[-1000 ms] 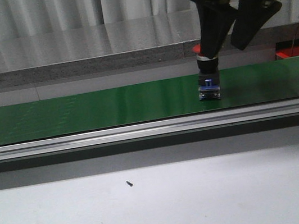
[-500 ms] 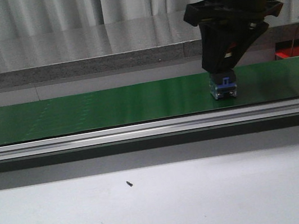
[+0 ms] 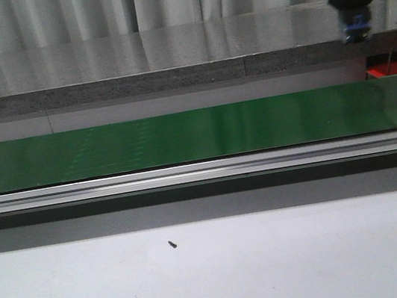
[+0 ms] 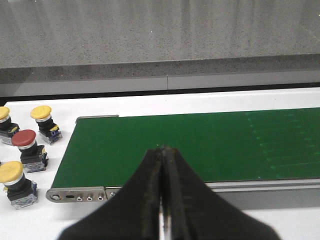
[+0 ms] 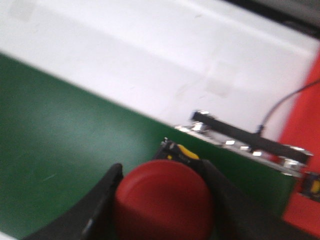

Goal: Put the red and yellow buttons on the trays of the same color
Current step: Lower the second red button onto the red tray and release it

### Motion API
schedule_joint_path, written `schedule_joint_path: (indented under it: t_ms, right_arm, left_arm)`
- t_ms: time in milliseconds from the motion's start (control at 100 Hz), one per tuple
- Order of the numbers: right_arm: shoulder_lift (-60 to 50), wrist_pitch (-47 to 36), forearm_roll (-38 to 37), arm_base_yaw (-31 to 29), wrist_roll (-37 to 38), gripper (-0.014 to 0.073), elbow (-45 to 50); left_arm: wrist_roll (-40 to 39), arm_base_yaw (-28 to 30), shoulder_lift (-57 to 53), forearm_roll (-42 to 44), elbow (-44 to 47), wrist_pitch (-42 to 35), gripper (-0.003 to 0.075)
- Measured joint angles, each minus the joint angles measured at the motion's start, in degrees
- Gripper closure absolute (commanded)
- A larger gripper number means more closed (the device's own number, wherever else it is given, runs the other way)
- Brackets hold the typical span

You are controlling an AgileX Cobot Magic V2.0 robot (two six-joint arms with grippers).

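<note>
Red tray [image 3: 377, 72] mostly cut off

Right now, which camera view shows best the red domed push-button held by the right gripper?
The right wrist view: the red domed push-button fills the space between the fingers. The front view shows only its blue base under the arm. The left wrist view misses it.

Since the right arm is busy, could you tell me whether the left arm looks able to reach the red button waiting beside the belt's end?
Probably yes. The left gripper hangs shut over the green belt, and the red button stands in the open on the white table among yellow buttons. The gripper would need to open first.
</note>
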Motion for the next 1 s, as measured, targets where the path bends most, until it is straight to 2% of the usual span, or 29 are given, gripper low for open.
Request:
schedule_joint_path:
  t_ms: [200, 320, 750, 1000]
  right_arm:
    - [2.96, -1.15, 0.67, -12.79, 0.09, 0.0359, -5.82]
    - [7.85, -1.15, 2.32, -16.89, 0.22, 0.0359, -10.21]
    - [25.26, -1.18, 3.56, -17.66, 0.22, 0.0359, -22.13]
    - [30.36, -1.4, 3.56, -17.66, 0.22, 0.0359, -24.45]
  left_arm:
    - [0.0, 0.0, 0.0, 0.0, 0.0, 0.0, 0.074]
    - [0.0, 0.0, 0.0, 0.0, 0.0, 0.0, 0.074]
    - [0.0, 0.0, 0.0, 0.0, 0.0, 0.0, 0.074]
    - [0.0, 0.0, 0.0, 0.0, 0.0, 0.0, 0.074]
